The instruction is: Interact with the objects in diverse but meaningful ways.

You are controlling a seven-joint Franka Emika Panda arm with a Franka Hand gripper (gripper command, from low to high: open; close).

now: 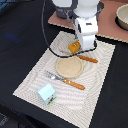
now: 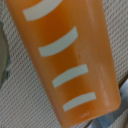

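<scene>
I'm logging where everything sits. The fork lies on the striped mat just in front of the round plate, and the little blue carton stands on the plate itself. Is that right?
Not quite. The fork does lie on the striped mat beside the round plate, but the little blue carton stands on the mat, apart from the plate, near the mat's corner. The exterior view shows this.

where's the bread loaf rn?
In the exterior view, the bread loaf is under the open gripper at the placemat's far edge, just beyond the round plate.
</scene>
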